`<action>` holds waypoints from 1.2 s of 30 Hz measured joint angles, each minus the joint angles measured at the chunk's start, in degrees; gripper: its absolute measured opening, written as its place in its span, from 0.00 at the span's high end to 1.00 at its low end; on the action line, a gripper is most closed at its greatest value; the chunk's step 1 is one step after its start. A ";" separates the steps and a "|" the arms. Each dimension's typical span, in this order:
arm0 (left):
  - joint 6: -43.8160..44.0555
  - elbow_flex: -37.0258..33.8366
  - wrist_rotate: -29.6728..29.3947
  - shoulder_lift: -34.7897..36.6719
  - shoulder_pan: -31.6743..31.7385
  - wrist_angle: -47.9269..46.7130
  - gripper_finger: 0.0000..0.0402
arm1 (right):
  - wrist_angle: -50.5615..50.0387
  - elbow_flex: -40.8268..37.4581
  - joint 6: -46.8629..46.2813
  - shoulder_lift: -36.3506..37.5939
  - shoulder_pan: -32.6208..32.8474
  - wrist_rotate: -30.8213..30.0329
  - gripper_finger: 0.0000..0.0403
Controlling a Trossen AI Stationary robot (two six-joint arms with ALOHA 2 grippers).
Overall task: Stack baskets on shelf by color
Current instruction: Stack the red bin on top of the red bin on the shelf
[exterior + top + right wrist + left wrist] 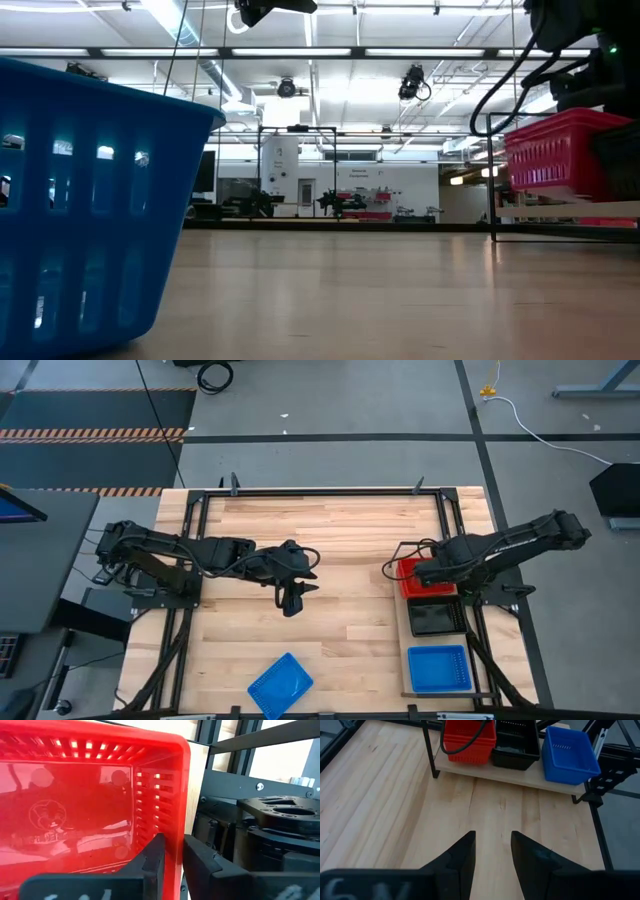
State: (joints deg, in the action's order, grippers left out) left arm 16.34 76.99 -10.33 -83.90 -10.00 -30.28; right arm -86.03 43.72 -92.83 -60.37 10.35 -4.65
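A red basket (75,805) stands at the far end of the shelf (520,777), beside a black basket (516,745) and a blue basket (568,752), all resting bottom down on the board. My right gripper (422,573) is over the red basket and shut on its wall. Another blue basket (280,685) lies loose on the table near the front edge. My left gripper (492,855) hovers open above the table's middle, touching nothing. My right gripper has the red basket's side wall (175,820) near a corner, one finger (152,857) inside the basket and the other outside. The fingers come from above, pointing down. The basket sits level on the shelf; whether it is raised off what lies under it, I cannot tell.
The shelf runs along the table's right side, on a thin black wire frame (429,750). Black frame rails (330,491) border the table's far and side edges. Bare wooden tabletop (340,540) lies between the two arms.
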 joint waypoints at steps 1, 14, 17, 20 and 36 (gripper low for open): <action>0.00 0.00 0.00 -0.02 0.00 0.00 0.68 | -0.04 0.00 -0.29 -0.03 0.00 0.00 0.84; 0.01 0.00 0.00 -0.02 0.02 -0.28 0.68 | -4.05 0.00 -8.13 0.16 0.00 0.25 0.83; -0.23 0.00 0.01 -0.02 0.01 -0.41 0.68 | -4.01 0.00 -8.17 0.16 0.00 0.49 0.83; -0.26 0.00 0.02 -0.02 0.00 -0.42 0.68 | -3.94 0.00 -9.11 0.16 0.00 0.62 0.82; -0.39 0.00 0.02 -0.02 0.00 -0.48 0.68 | -3.97 4.64 -10.71 3.81 0.00 -3.61 0.68</action>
State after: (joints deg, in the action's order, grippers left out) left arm 15.94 76.99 -10.31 -83.92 -10.00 -30.76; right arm -90.00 48.37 -103.54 -56.55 10.35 -8.26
